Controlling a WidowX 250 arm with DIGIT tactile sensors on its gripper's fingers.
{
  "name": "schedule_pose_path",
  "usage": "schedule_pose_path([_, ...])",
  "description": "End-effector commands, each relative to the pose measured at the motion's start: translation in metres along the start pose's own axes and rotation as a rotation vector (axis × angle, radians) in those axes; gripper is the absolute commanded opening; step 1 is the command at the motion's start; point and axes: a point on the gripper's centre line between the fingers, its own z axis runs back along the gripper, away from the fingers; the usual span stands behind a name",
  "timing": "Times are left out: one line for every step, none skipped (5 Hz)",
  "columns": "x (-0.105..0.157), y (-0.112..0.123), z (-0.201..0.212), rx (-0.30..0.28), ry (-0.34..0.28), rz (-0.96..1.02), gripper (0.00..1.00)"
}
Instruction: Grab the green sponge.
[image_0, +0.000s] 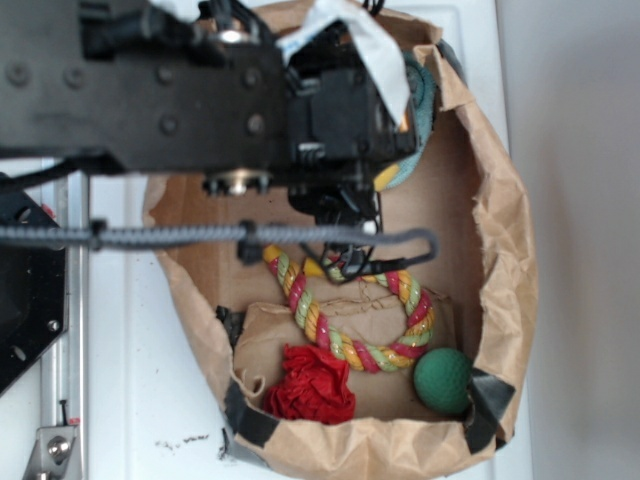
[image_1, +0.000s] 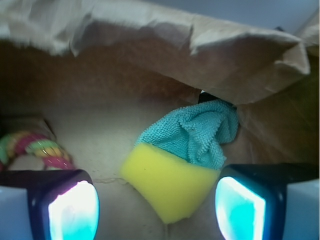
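The green sponge (image_1: 195, 132) is a pale teal, fuzzy rag-like piece lying against the back wall of the paper bag (image_1: 150, 40), draped over the far edge of a yellow foam block (image_1: 167, 182). My gripper (image_1: 157, 205) is open, its two fingers straddling the yellow block's near corner, and the sponge lies just ahead, nearer the right finger (image_1: 240, 207). In the exterior view only a teal edge of the sponge (image_0: 422, 110) shows past the arm, and the gripper (image_0: 345, 235) is mostly hidden under it.
The crumpled brown bag (image_0: 500, 250) walls in everything. Inside lie a multicoloured rope ring (image_0: 350, 320), also seen at the left in the wrist view as a rope (image_1: 42, 150), a red crumpled piece (image_0: 312, 385) and a dark green ball (image_0: 443, 380).
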Motion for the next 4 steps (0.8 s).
schedule_pose_path([0.014,0.000,0.012,0.026,-0.007,-0.031,1.00])
schedule_pose_path([0.014,0.000,0.012,0.026,-0.007,-0.031,1.00])
schedule_pose_path([0.016,-0.002,-0.002,-0.003,-0.077,-0.246,1.00])
schedule_pose_path([0.018,-0.005,-0.005,-0.095,-0.155,-0.400,1.00])
